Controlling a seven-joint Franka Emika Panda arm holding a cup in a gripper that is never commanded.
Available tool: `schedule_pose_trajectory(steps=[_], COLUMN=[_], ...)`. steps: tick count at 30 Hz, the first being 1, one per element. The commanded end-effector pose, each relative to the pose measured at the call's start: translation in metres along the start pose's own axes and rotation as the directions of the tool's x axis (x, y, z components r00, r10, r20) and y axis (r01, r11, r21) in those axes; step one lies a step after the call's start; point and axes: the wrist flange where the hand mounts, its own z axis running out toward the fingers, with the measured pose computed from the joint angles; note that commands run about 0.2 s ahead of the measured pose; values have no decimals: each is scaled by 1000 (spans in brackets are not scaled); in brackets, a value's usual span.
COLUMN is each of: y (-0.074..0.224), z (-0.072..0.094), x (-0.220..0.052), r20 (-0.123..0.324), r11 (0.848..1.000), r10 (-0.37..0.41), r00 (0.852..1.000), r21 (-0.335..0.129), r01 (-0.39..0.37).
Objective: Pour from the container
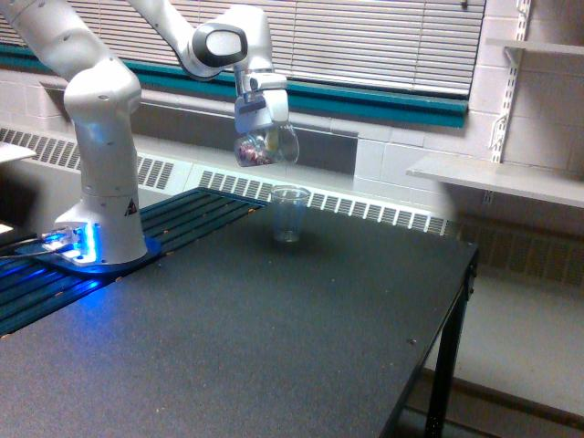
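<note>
The container (265, 148), a small clear cup with dark reddish bits inside, hangs tilted in the air with my gripper (259, 117) shut on it. It is above and a little toward the exterior view's left of a taller, narrower clear cup (289, 213), which stands upright on the dark table (274, 338). The container's mouth faces the exterior view's right. A gap of air separates the two cups.
The arm's white base (100, 192) stands at the exterior view's left on a slatted section with a blue light. A radiator grille and blinds run along the back wall. The table edge (456, 301) drops off at the right, with white shelves (497, 178) beyond.
</note>
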Motion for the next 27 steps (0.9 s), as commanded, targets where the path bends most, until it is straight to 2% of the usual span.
schedule_pose_trajectory(steps=[1,16,27], y=[1,-10,-21], z=[18,36,44], x=[-12,-17,-11], r20=[51,119,142], r11=[999,994,989], r10=[-43,-91,-125], r00=[998,989,982], r21=[-25,-46,-58], r01=[44,97,134])
